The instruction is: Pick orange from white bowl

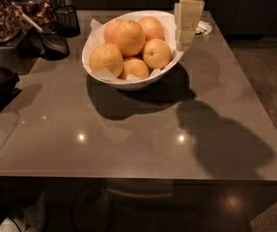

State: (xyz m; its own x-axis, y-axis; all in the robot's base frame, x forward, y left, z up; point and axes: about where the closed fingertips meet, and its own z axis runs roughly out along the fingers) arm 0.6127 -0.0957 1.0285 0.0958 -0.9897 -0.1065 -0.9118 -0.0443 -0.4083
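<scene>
The grey table [128, 144] is filling most of the frame, and the white bowl [128, 83] is sitting on it at upper centre, lined with paper and heaped with fruit. The gripper [183, 45] is hanging from the top edge at upper right, its tip just beside the bowl's right rim and carrying nothing; whether it is spread or closed I cannot tell. The orange [128, 36] is resting on top of the heap, left of the gripper and apart from it. The approach step seems to be under way, with the grasp not yet made. The next move is likely calling for a shift leftward over the heap, then a descent around that top fruit without nudging the smaller fruit [157, 53] beside it.
</scene>
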